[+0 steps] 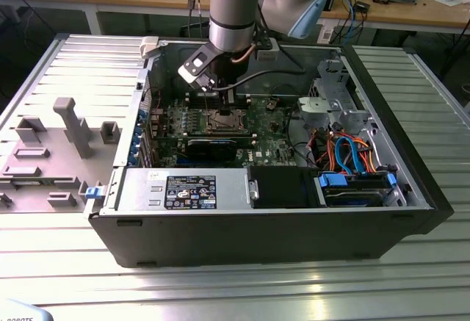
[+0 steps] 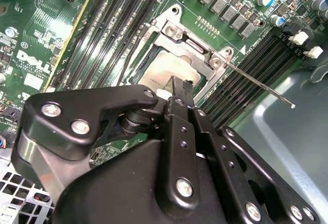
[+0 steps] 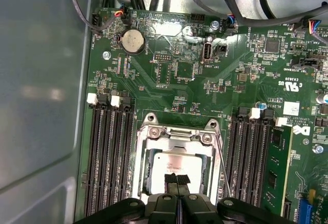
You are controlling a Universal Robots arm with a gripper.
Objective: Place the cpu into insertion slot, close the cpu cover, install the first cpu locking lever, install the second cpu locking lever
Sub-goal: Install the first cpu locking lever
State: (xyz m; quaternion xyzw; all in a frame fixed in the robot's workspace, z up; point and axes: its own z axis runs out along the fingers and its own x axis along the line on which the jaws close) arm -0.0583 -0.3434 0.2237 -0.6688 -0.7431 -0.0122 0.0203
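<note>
The cpu (image 3: 171,161) lies flat in the insertion slot (image 1: 222,121), its dull silver top (image 2: 163,72) showing through the window of the cpu cover (image 3: 174,131). The cover (image 2: 193,45) lies down over the socket as a silver frame. My gripper (image 3: 177,179) is shut with nothing in it, its black fingertips pressed together just above the chip's near edge. In the second wrist view the fingertips (image 2: 181,88) reach over the same edge. A thin metal locking lever (image 2: 261,86) sticks out from a socket corner across the memory slots; in the first wrist view this lever (image 3: 221,157) runs along the socket's side.
Long black memory slots (image 3: 110,157) flank the socket, and one green memory card (image 3: 277,167) stands in them. A coin battery (image 3: 132,40) and cables lie beyond. The grey case wall (image 3: 41,106) is close by. A drive cage (image 1: 334,108) and power supply (image 1: 183,189) fill the case.
</note>
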